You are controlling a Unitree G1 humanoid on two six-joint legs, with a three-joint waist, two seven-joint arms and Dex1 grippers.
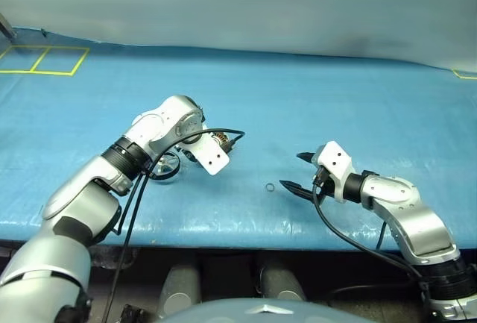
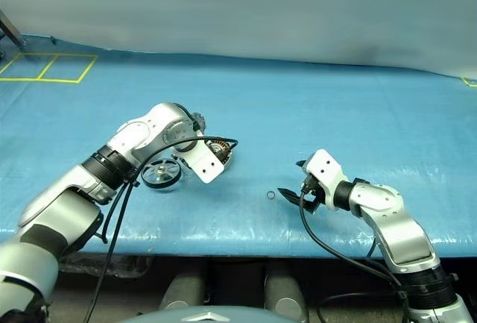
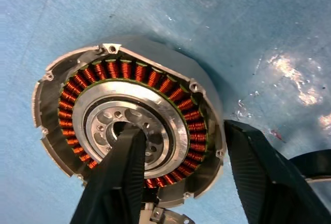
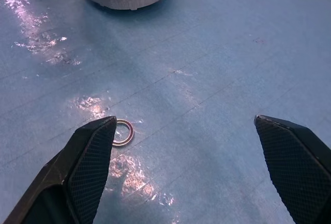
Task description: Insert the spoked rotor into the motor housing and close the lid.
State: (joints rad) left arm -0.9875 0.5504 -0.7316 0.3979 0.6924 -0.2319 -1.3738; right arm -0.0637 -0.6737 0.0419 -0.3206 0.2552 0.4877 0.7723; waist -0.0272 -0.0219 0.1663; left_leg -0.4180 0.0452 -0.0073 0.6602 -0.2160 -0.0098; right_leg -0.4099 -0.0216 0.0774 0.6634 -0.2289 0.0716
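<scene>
Although the left arm crosses in front of it in the head views, part of the motor housing (image 2: pixel 218 148) peeks out past the wrist as a sliver of copper windings, so most of it stays hidden there. Just beside it, on the side of the robot's left, the spoked rotor (image 2: pixel 162 173) lies flat on the blue table cover (image 2: pixel 298 107), half masked by the forearm and a black cable. That arm reaches forward with its wrist bent steeply down over the housing. Well apart, the right gripper (image 1: pixel 297 171) hovers low near the cover's front edge, pointing toward a tiny metal ring (image 1: pixel 270 186) just beside its tips; wide bare cover lies behind both. From the left wrist, the housing sits open, windings circling a silver hub, and the left gripper (image 3: pixel 186 154) straddles its wall, one finger over the hub and the other outside the rim, parted and not clamped. A scrap of metal at the frame's edge is cut off and unclear. From the right wrist, the fingers (image 4: pixel 90 164) stand spread wide, the ring beside one tip, the housing cut off beyond.
</scene>
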